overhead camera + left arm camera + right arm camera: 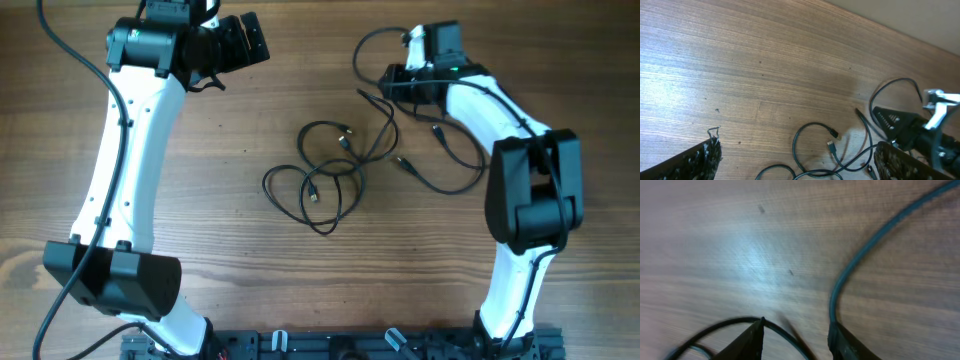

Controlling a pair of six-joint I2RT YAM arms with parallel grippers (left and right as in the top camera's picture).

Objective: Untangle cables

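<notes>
- Overhead: the cables lie in loose black loops at the middle of the worktop, with strands trailing toward the far right corner. The left gripper hangs by the far edge, well apart from them. The right gripper is at the trailing strands.
- Left wrist: the left gripper's jaws are spread wide and hold nothing, with cable loops on the wood between them.
- Right wrist: the right gripper's jaws stand apart with a black cable between them. Another cable curves down to touch the right-hand jaw.
</notes>
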